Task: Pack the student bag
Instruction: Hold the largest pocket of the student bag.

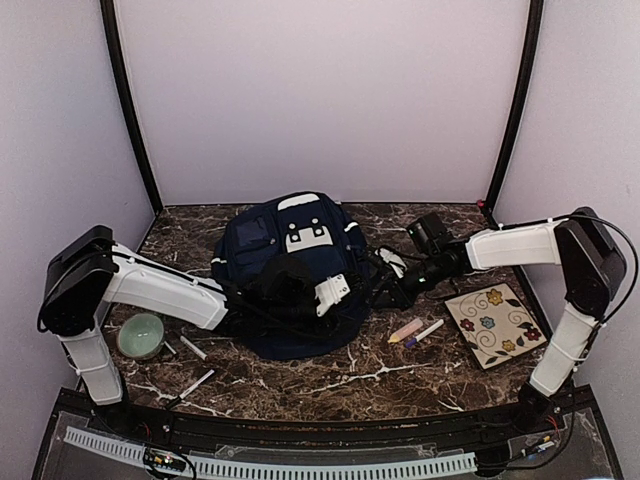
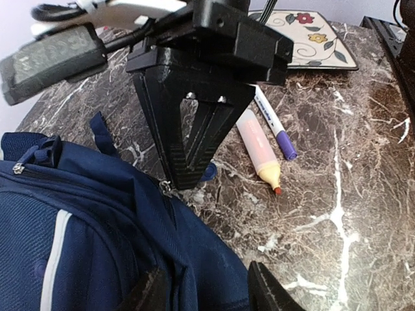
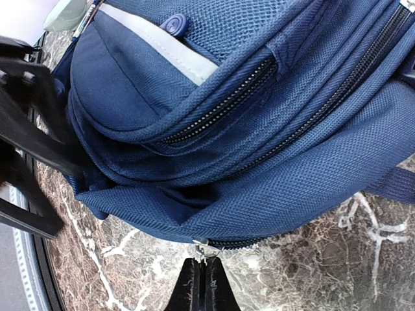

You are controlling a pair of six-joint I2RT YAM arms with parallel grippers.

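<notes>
Navy backpack [image 1: 290,275] is lying on the marble table [image 1: 400,375]; your right gripper [image 3: 205,280] is pinching its zipper pull [image 3: 203,249] between closed fingers, and your left gripper [image 2: 211,286] is hovering over the backpack, fingers apart.

student bag [image 1: 262,252] centre, bowl [image 1: 139,335] left, tile [image 1: 493,323] right (pens [image 1: 416,331] between)

Matt, coarse woven cloth forms the student bag [image 3: 292,162], its zip teeth [image 3: 220,107] metal; tabletop [image 2: 363,194] glossy veined marble; highlighter [image 2: 256,146] smooth plastic
</notes>
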